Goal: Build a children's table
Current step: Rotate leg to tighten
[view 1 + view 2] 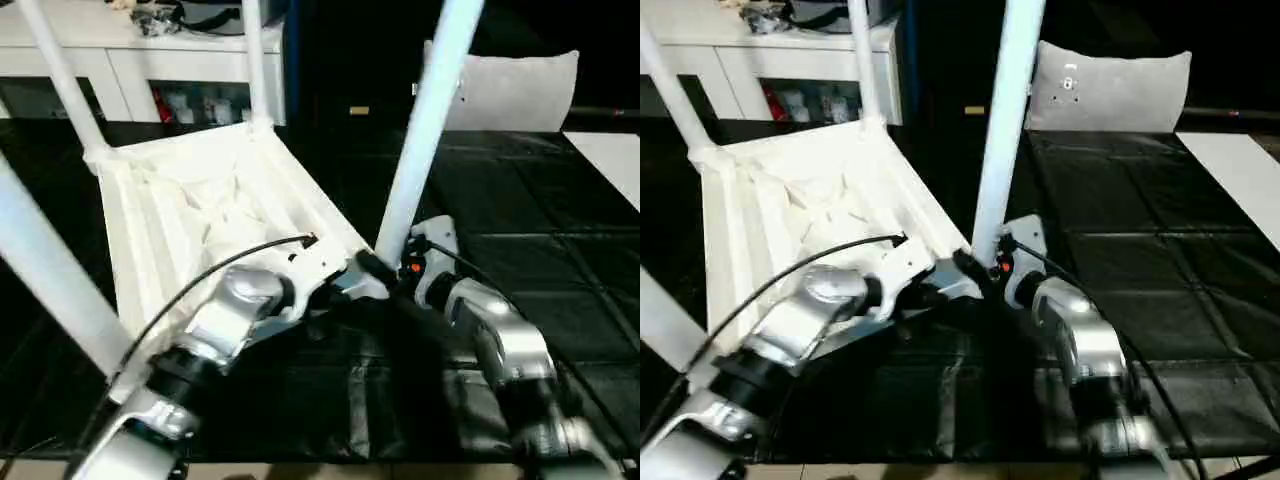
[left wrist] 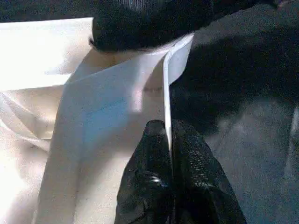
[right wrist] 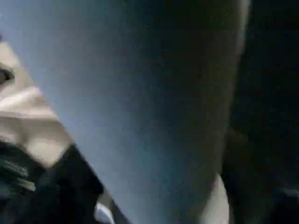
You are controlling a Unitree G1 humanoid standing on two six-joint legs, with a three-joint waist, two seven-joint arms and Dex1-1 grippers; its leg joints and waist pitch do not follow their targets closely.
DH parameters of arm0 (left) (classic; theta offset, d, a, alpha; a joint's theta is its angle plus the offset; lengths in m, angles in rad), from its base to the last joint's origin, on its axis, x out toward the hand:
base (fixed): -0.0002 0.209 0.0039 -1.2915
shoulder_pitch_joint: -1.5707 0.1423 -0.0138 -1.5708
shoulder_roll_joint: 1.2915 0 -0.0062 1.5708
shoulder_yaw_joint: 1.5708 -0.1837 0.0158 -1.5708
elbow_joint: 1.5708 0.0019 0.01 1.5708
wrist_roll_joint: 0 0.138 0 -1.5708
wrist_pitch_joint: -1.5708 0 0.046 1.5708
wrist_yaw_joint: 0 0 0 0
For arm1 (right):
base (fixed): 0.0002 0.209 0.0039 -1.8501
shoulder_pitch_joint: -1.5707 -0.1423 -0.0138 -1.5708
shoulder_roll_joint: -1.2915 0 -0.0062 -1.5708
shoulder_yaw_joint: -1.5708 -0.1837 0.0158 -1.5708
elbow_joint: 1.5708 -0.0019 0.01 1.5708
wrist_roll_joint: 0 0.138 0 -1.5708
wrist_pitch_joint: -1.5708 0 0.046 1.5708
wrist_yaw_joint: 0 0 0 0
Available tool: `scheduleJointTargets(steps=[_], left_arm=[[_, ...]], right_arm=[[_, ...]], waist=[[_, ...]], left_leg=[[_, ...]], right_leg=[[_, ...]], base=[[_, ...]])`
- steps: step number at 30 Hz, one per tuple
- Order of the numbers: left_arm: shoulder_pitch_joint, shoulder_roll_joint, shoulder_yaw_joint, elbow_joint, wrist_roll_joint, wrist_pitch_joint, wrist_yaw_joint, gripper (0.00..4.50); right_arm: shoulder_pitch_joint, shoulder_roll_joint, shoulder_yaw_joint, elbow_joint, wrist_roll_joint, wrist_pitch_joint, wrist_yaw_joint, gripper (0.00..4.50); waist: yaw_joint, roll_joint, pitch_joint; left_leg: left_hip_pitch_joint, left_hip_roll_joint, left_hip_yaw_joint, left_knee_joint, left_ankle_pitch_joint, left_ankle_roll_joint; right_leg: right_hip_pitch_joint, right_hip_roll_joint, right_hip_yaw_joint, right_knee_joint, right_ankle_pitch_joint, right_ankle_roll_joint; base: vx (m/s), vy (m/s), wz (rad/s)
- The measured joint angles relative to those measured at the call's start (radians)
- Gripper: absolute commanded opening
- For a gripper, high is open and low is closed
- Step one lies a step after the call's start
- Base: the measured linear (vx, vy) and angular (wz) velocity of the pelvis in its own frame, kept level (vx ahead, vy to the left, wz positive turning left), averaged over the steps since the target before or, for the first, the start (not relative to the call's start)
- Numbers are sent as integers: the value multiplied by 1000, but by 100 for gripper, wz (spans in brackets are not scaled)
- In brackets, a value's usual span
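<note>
The children's table lies upside down on the black floor, its white ribbed tabletop (image 1: 190,220) facing up. Several white legs stand in its corner sockets: two at the back (image 1: 60,70) (image 1: 253,60), one near left (image 1: 50,280) and one near right (image 1: 430,120). My left gripper (image 2: 167,128) is shut on the thin rim of the tabletop (image 2: 164,84) at its near right corner. My right gripper (image 1: 380,268) sits right at the base of the near right leg (image 1: 1002,130). That leg (image 3: 149,102) runs very close past the right wrist camera.
A white cabinet (image 1: 130,60) with clutter on top stands at the back left. A grey panel (image 1: 510,85) leans at the back right. Black padded mats (image 1: 520,200) cover the floor, with a white panel (image 1: 610,160) at the far right.
</note>
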Motion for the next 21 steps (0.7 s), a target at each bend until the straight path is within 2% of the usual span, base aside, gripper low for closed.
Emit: scheduleJointTargets(steps=[2, 5, 7, 8, 11, 13, 14, 15, 16, 17, 18, 21], left_arm=[[0, 30, 0, 3, -2, -27, -36, 0], [-1, 109, 4, 21, -7, -89, -120, 0], [-1, 129, 6, 27, -7, -108, -148, 0], [-1, 141, 6, 33, -9, -123, -167, 0], [-6, 173, 9, 46, -10, -150, -214, 0], [-9, 188, 10, 56, -10, -166, -231, 0], [-25, 181, 1, 71, -9, -173, -239, 0], [-35, 164, -21, 64, -16, -196, -277, 0], [-33, 156, -37, 62, -22, -213, -301, 0], [-25, 156, -50, 65, -35, -231, -326, 0], [-26, 152, -51, 69, -37, -240, -331, 0], [-41, 121, -47, 96, -21, -227, -277, 0]], right_arm=[[-36, 1, 23, 54, -23, -26, 38, 407], [-133, 33, 69, 194, -55, -76, 119, 407], [-154, 42, 74, 234, -60, -89, 155, 407], [-166, 44, 79, 255, -62, -100, 176, 381], [-234, 65, 85, 357, -66, -112, 243, 369], [-266, 78, 86, 412, -72, -130, 259, 342], [-207, 32, 90, 306, -53, -97, 288, 334], [-57, -93, 106, 41, -3, -66, 388, 334], [41, -186, 105, -97, 30, -32, 450, 325], [132, -281, 95, -208, 62, -3, 513, 312], [166, -316, 75, -245, 75, 3, 547, 298], [187, -317, 13, -292, 97, -13, 564, 289]], waist=[[0, 0, 0], [-5, 0, 0], [-1, 0, 0], [1, 0, 0], [-2, 0, 0], [-4, 0, 0], [1, -1, 0], [42, -1, 3], [68, -1, 3], [83, -1, 3], [88, -2, 3], [80, -2, 3]], left_leg=[[0, 0, 0, 0, 0, 0], [0, 1, 1, 0, 1, -1], [0, 1, 1, 0, 1, -1], [0, 0, 1, 1, 1, -1], [1, 1, 3, 2, 1, -1], [1, 1, 3, 2, 1, -2], [1, 1, 2, 1, 2, -3], [1, 2, 0, 1, 2, -3], [1, 4, 6, 1, 3, -1], [3, 3, 16, 1, 3, 3], [3, 1, 20, 3, 2, 6], [1, 1, 23, 10, 1, 8]], right_leg=[[0, 0, 0, 0, 1, -1], [-2, 0, 0, 1, 2, -3], [-2, 0, 1, 1, 2, -4], [-1, 0, 2, 1, 3, -5], [-2, 0, 3, 3, 5, -8], [-2, 0, 3, 5, 4, -8], [-3, 0, 2, 5, 4, -8], [1, 2, 3, 0, -1, 0], [3, 0, 7, 3, -3, 3], [2, 0, 24, 10, -7, 6], [0, 0, 32, 17, -10, 6], [-2, -1, 35, 21, -10, 7]], base=[[0, 0, 0], [0, 0, 0], [0, 0, 0], [0, 0, 0], [0, 0, 0], [0, 0, 0], [0, 0, 0], [38, -3, 26], [38, -3, 26], [62, 22, 34], [0, 0, 0], [-18, 2, -2]])
